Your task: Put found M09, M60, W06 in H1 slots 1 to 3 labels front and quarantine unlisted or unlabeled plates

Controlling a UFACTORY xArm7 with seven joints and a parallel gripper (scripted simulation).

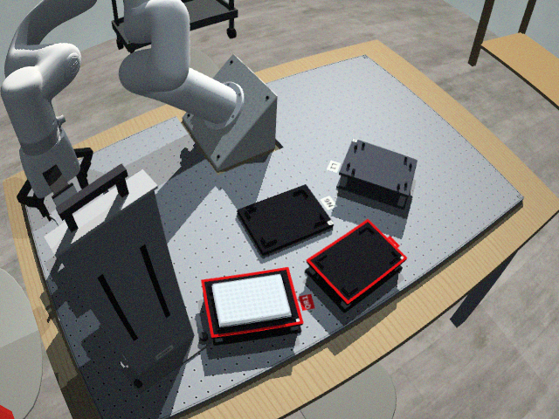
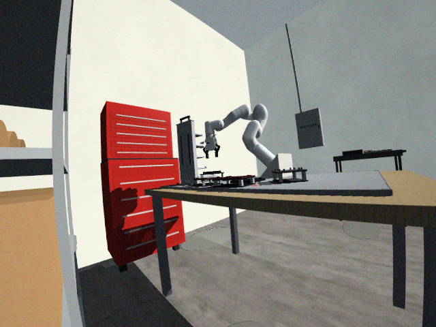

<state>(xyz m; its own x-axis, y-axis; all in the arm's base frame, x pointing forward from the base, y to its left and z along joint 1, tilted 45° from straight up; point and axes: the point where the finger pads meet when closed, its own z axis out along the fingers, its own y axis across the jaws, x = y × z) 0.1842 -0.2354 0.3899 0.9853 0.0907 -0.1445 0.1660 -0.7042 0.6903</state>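
Observation:
The plate hotel H1 (image 1: 119,265) is a dark grey tower with a handle at the left of the deck; it also shows in the exterior view (image 2: 185,154). Its open front faces away from the top camera, so the plates inside are hidden. In the exterior view light shelf or plate ends (image 2: 199,144) stick out of its front, too small to read. My gripper (image 1: 54,198) (image 2: 211,153) is open and empty, fingers pointing down, just in front of the hotel at about mid height. A white well plate (image 1: 251,300) sits in a red-framed quarantine nest.
A second red-framed quarantine nest (image 1: 356,260) holds no plate. The black nest N6 (image 1: 284,219) and the raised landing nest L1 (image 1: 378,168) hold no plate. The arm's grey wedge base (image 1: 244,117) stands at the back. A red tool cabinet (image 2: 140,176) stands beside the table.

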